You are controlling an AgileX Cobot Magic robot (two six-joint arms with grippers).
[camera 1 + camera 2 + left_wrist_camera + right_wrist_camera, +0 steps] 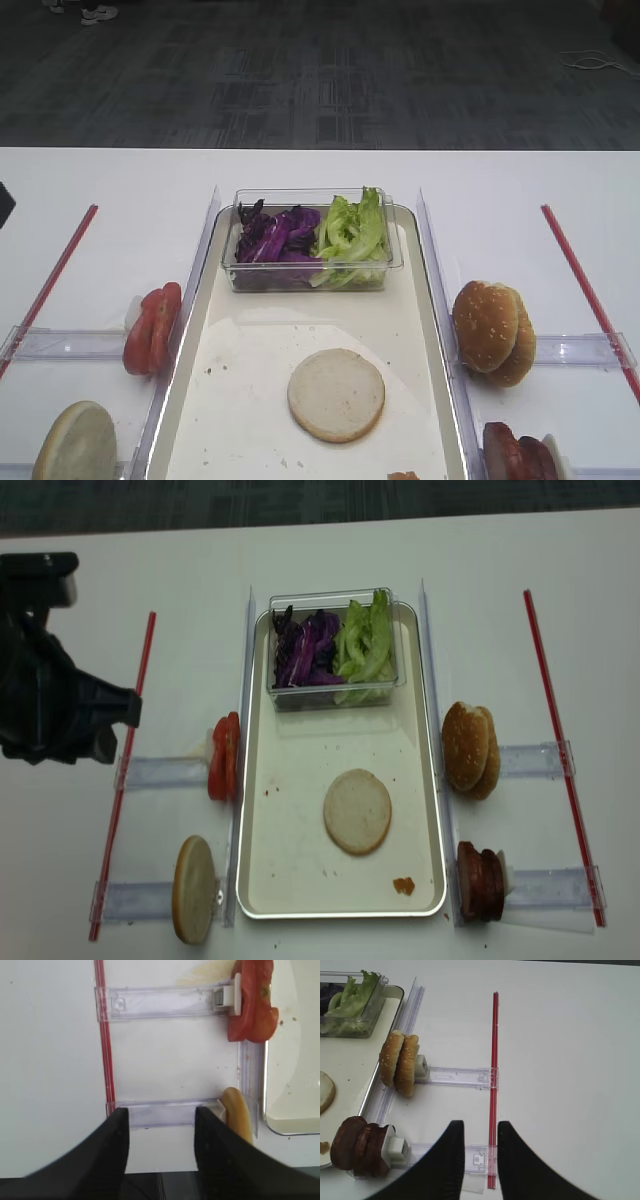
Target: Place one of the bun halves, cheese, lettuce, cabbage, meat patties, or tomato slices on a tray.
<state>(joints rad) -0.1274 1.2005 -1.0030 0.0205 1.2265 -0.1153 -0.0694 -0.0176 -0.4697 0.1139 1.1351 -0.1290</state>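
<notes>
We see the matte black left pincer (161, 1125) with curved jaws parted and empty above a clear plastic rail, a pale flat bun half (238, 1117) on edge just right of it, glossy red tomato slices (252, 1002) beyond, and the silvery-rimmed cream tray (295, 1087) farther right.

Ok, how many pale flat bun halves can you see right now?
2. One bun half lies flat on the tray; another bun half stands on edge in the holder left of the tray. More could be hidden behind that one.
</notes>
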